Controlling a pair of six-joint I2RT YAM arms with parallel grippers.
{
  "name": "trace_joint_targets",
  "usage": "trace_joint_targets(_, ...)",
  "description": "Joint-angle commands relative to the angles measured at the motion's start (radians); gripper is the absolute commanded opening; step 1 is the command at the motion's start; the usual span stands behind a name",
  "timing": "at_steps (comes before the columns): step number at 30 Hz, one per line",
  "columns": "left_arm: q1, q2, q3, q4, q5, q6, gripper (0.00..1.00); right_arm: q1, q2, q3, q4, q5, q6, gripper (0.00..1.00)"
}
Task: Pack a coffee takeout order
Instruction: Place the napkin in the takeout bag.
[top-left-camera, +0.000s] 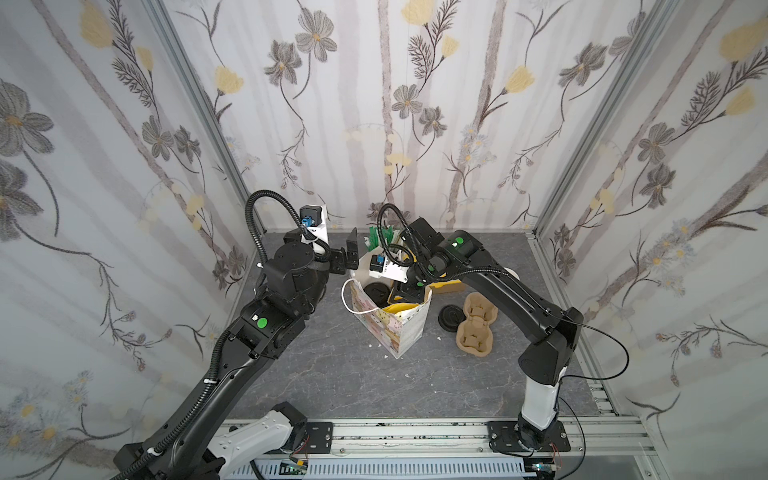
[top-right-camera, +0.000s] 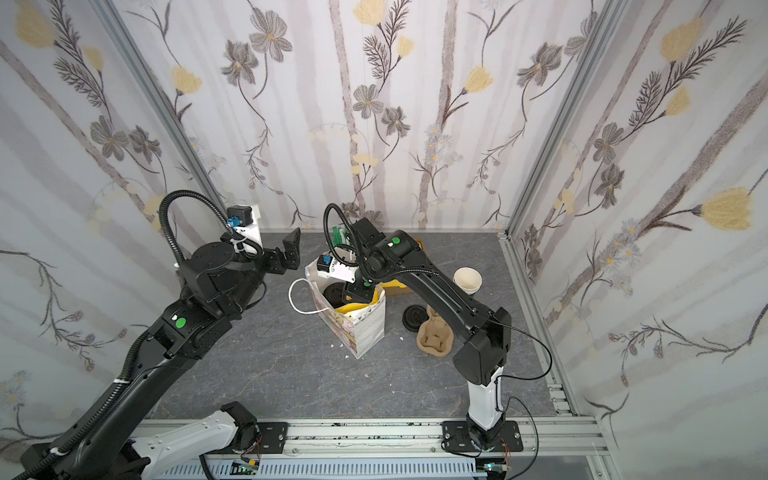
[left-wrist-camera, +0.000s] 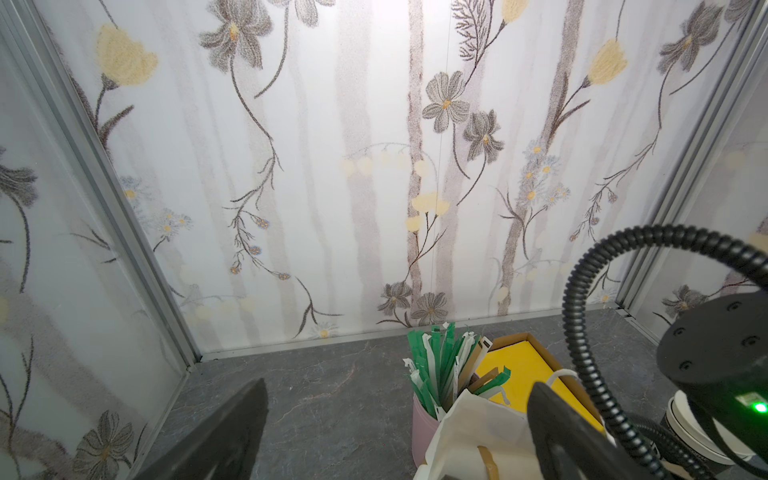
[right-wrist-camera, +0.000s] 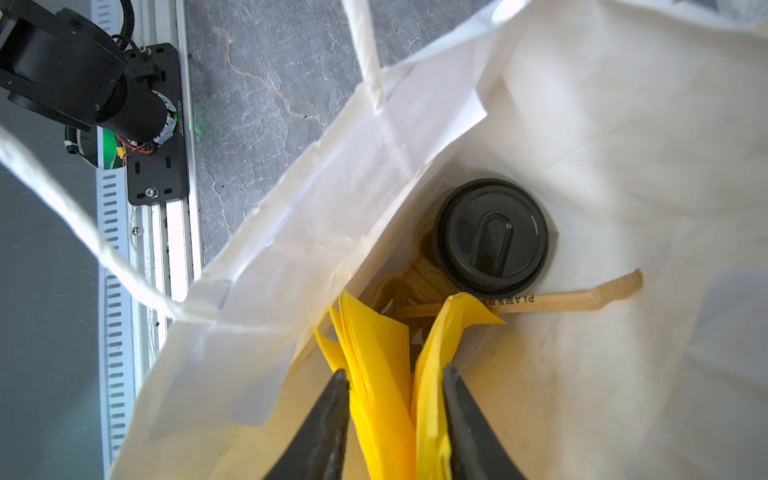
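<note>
Right gripper (right-wrist-camera: 395, 370) of mine, hemmed by paper bag (right-wrist-camera: 623, 124) walls, stands narrowly parted astride the yellow napkin (right-wrist-camera: 374, 353), cup (right-wrist-camera: 492, 237) and stick (right-wrist-camera: 582, 297) beyond.

Grey marbled tabletop (top-left-camera: 332, 374), paper bag (top-left-camera: 409, 332), pulp carrier (top-left-camera: 473, 332), black lid (top-left-camera: 451, 319)

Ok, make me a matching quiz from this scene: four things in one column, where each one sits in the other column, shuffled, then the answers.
Things:
1. lidded cup
2. yellow napkin
3. loose black lid
4. wrapped straws

Places:
A. in the pink holder
B. on the table beside the pulp carrier
C. between the fingers of the right hand
D. deep in the paper bag, lid on

Pairs: 1-D, 2-C, 3-B, 4-A
</note>
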Motion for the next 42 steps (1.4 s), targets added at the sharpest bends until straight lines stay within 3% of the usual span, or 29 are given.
trace_joint_targets(1,0.005,-0.006,-0.001,0.041,-0.005,0.011,1.00,0.001,-0.002,0.020,0.001,-0.016,0.019,0.38)
trace_joint_targets(13,0.014,-0.022,-0.037,0.046,0.003,0.028,1.00,0.018,0.014,-0.009,-0.027,-0.018,0.040,0.35)
trace_joint_targets(19,0.019,-0.026,-0.036,0.053,0.003,0.033,1.00,0.023,0.008,0.096,-0.010,0.026,0.091,0.43)
trace_joint_targets(24,0.023,-0.035,-0.041,0.062,-0.003,0.042,1.00,0.021,-0.028,0.086,0.004,0.020,0.099,0.47)
trace_joint_targets(42,0.035,-0.075,-0.101,0.166,-0.043,0.062,1.00,0.013,-0.174,0.095,0.212,0.032,0.184,0.53)
